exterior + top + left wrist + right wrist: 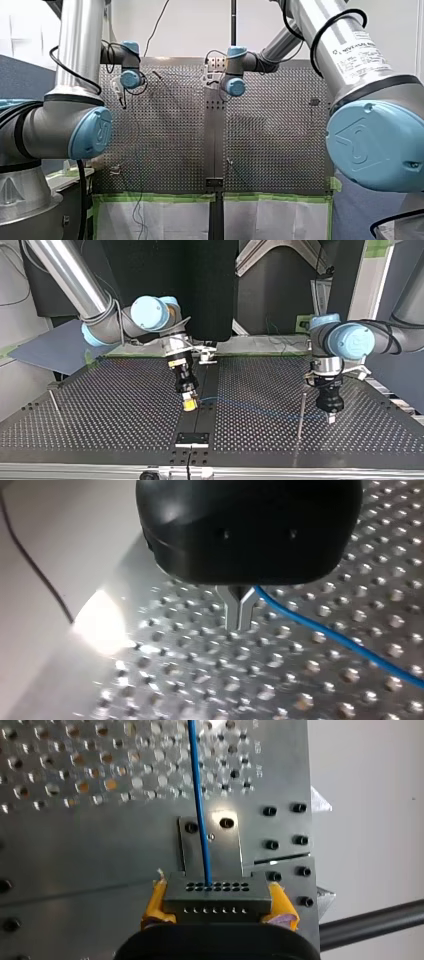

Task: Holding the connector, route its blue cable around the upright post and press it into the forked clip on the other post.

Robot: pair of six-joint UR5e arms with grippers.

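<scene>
- The blue cable [340, 638] looked thin, light and limp; it stretched over the table [125, 405] from the connector [217, 895] toward my left gripper [240, 617], near a post [301, 415].
- My right gripper [218, 906] clamped the connector between yellow pads [152, 906] (the sensible hold, being rigid).
- My left gripper's metal fingers [234, 612] stood closed together, the cable beside their root.
- The connector was a small grey block with rows of holes.

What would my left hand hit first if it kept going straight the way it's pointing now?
Probably the perforated metal table, just past the left hand; the thin blue cable runs beside that line, not across it.
</scene>
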